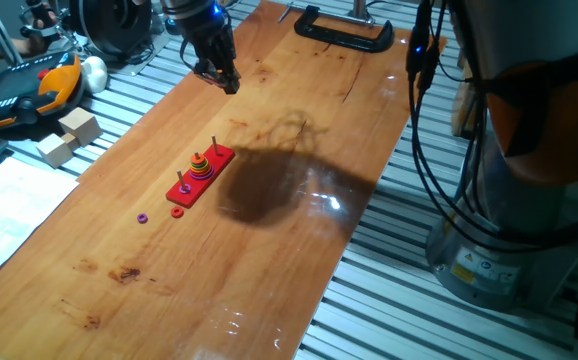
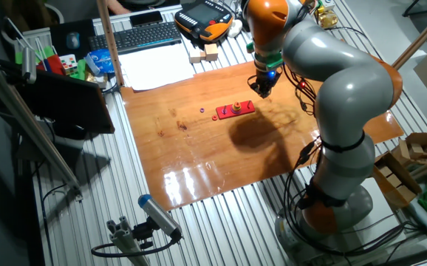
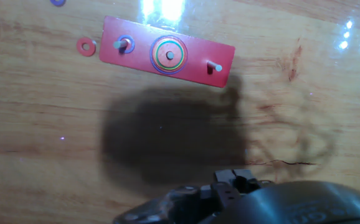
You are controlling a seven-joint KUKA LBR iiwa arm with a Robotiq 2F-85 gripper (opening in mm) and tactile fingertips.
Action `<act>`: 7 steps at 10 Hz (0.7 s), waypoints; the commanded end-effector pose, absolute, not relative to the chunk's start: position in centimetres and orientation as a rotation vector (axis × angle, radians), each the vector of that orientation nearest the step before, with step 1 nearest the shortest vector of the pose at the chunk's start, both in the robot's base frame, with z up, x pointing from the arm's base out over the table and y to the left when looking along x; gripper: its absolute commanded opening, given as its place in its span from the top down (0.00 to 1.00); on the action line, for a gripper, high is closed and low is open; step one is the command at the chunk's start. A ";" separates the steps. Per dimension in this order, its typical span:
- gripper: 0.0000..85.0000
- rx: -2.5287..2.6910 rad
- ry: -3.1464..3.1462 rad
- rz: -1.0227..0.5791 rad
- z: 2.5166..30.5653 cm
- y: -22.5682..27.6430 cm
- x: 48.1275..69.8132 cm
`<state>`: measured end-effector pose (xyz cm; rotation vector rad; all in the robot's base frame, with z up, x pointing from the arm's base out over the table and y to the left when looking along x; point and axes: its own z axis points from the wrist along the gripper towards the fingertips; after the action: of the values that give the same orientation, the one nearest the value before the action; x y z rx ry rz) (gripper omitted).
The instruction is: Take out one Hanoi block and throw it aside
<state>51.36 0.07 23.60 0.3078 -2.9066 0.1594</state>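
Tool (image 1: pixel 227 82) hangs above the wooden surface (image 1: pixel 269 260), well apart from the red pegged base (image 1: pixel 201 176); its fingers are pressed together. Hanoi block (image 3: pixel 86 46) lies flat on the surface just beside the base's end. Purple ring (image 1: pixel 143 217) lies nearby. Stacked rings (image 3: pixel 169 55) sit on what appears to be the middle peg.
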 end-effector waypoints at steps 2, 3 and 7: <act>0.99 0.314 -2.913 0.158 23.6 0.1 51.3; 0.99 0.314 -2.913 0.158 23.6 0.1 51.3; 0.99 0.270 -2.951 0.117 23.6 0.1 51.3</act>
<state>51.29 0.03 23.65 0.2687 -2.9464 0.1161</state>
